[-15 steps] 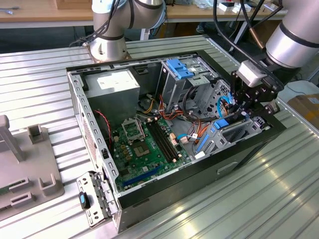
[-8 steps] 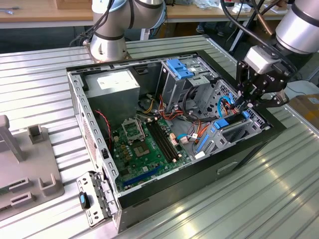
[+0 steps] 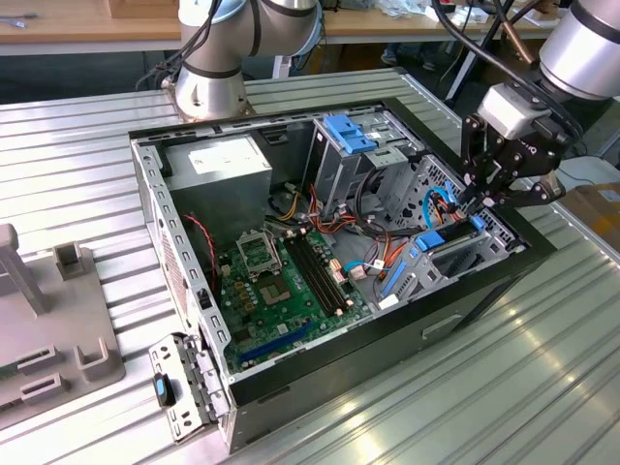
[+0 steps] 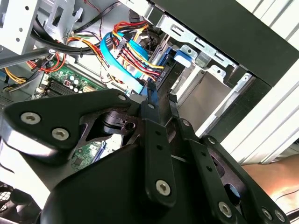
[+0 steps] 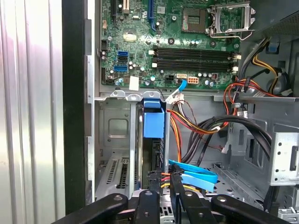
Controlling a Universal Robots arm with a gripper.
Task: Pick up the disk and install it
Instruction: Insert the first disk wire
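I judge I'm in the install step: my gripper (image 3: 481,199) hangs over the drive bay at the corner of the open computer case (image 3: 291,373), fingers part open just above the disk (image 5: 154,147), which stands on edge in the bay directly below them. Seating it calls for a straight push. Beneath lies a ribbed metal table (image 3: 77,145); wooden benches (image 3: 87,24) behind.

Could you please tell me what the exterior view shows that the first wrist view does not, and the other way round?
Exterior view: the arm's base, a grey fixture on the table and a blue bracket in the upper bay. First wrist view: vent holes in the drive bay beside the disk. Both: the motherboard, and the gripper at the disk.
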